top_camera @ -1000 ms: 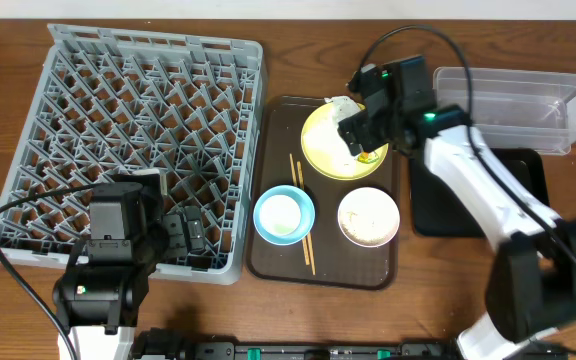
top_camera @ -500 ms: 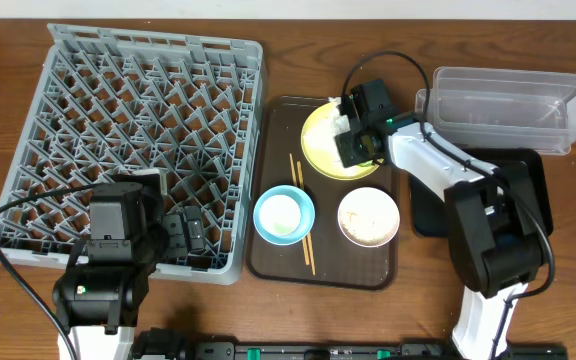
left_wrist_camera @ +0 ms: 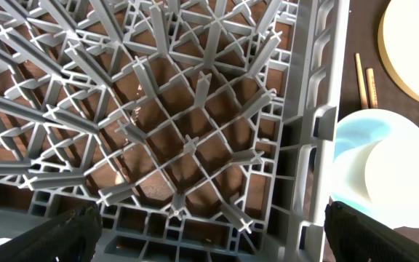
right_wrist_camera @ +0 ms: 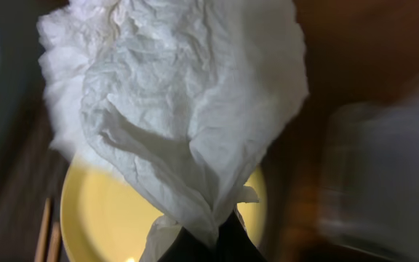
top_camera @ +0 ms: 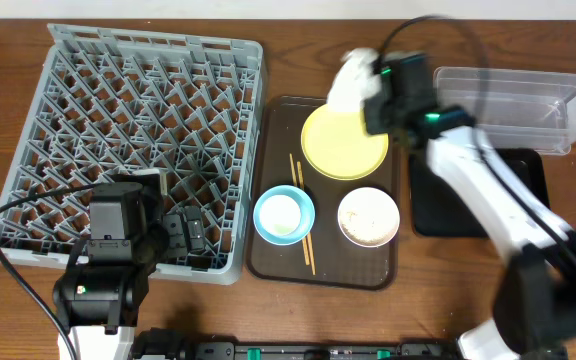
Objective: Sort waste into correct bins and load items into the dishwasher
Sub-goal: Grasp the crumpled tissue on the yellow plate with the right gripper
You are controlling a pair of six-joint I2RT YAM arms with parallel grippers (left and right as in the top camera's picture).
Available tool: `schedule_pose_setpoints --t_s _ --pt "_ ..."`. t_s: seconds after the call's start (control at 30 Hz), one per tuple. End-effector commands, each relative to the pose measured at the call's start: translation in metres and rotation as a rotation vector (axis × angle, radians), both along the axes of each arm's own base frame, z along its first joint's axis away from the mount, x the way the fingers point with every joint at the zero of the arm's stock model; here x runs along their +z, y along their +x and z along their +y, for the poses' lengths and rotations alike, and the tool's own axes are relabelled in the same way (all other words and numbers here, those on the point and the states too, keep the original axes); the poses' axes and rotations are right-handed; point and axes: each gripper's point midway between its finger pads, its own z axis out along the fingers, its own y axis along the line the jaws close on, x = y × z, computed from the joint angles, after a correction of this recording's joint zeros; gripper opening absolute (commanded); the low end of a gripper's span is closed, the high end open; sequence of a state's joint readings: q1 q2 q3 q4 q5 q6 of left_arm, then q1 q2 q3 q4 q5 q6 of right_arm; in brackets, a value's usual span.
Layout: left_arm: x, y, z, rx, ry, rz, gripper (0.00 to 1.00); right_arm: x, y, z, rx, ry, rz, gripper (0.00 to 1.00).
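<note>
The right jaws, pinched tight on the napkin [top_camera: 351,72], hold it above the plate's [top_camera: 343,145] far edge, with bare worktop [top_camera: 298,60] beyond. A second ago the napkin lay on the plate. The left jaws gape wide and empty over the rack's [top_camera: 128,120] near right corner.

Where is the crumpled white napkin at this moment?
The napkin is on the right side of the overhead view, pinched in the right gripper over the far edge of the yellow plate, left of the clear tub.
</note>
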State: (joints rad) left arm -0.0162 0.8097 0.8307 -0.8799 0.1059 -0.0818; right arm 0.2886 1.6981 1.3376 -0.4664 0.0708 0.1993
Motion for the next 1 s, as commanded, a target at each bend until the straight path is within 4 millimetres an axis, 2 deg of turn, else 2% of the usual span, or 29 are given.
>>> schedule_pose_setpoints --t_s 0.0,0.1,0.27,0.43,0.57,0.67,0.7,0.73,0.8,0.97 --pt "0.008 0.002 -0.002 0.001 -0.011 -0.02 0.98 0.044 0.003 -0.08 -0.415 0.084 -0.095 0.01" --pt "0.008 0.002 -0.002 0.001 -0.011 -0.019 0.98 0.048 -0.002 -0.13 -0.691 0.257 -0.097 0.01" --pt "0.008 0.002 -0.002 0.001 -0.011 -0.019 0.98 0.025 -0.01 -0.176 -0.96 0.401 -0.045 0.01" --pt "0.008 0.002 -0.002 0.001 -0.011 -0.019 0.98 0.003 -0.005 -0.19 -1.014 0.401 -0.016 0.01" --pt "0.008 0.002 -0.002 0.001 -0.011 -0.019 0.98 -0.015 -0.002 -0.192 -1.028 0.39 0.023 0.01" --pt "0.008 0.002 -0.002 0.001 -0.011 -0.019 0.98 -0.02 0.002 -0.19 -1.019 0.398 0.028 0.12" --pt "0.008 0.002 -0.002 0.001 -0.011 -0.019 0.98 -0.019 0.003 -0.191 -1.018 0.4 0.022 0.24" --pt "0.008 0.002 -0.002 0.001 -0.011 -0.019 0.98 -0.018 0.004 -0.191 -1.01 0.398 0.014 0.44" --pt "0.008 0.002 -0.002 0.001 -0.011 -0.019 0.98 -0.01 0.01 -0.191 -0.956 0.369 -0.017 0.71" --pt "0.008 0.002 -0.002 0.001 -0.011 -0.019 0.98 0.014 0.014 -0.188 -0.815 0.298 -0.069 0.73"
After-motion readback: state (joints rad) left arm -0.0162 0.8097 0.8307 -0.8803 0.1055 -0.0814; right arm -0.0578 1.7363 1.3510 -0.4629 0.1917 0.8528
